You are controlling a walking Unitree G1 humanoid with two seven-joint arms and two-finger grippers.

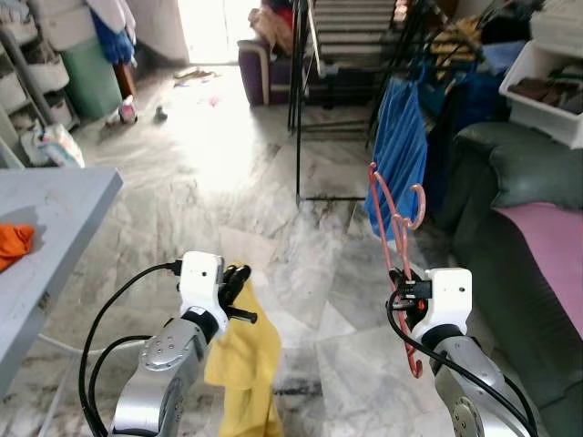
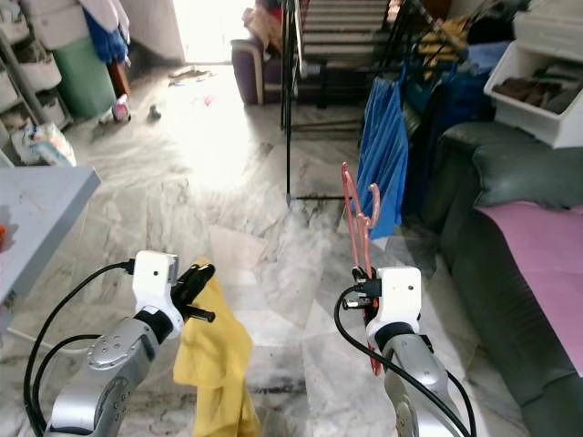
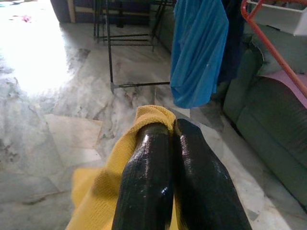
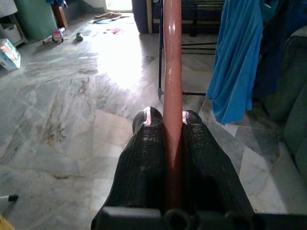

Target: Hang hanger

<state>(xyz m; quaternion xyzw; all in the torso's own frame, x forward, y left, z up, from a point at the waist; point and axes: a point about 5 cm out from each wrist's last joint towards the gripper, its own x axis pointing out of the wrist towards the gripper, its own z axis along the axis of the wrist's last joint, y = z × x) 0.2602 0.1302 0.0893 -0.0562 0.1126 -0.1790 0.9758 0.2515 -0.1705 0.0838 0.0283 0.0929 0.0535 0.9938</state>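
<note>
My right gripper [image 1: 401,276] is shut on a pink plastic hanger [image 1: 393,218], which stands upright with its hook [image 1: 417,202] above the fingers; in the right wrist view the hanger's bar [image 4: 172,72] runs between the two black fingers [image 4: 144,158]. My left gripper [image 1: 235,284] is shut on a yellow cloth [image 1: 244,360] that hangs down from it toward the floor; the left wrist view has the cloth [image 3: 144,117] bunched at the fingertips. A black drying rack [image 1: 301,109] stands ahead, with a blue garment [image 1: 399,146] hanging on it.
A dark green sofa [image 1: 510,273] with a pink cover [image 1: 551,246] lines the right side. A grey table [image 1: 46,228] with an orange cloth [image 1: 14,244] is at the left. Marble floor lies open ahead; shelves, a green bin [image 1: 91,73] and clutter stand at the back.
</note>
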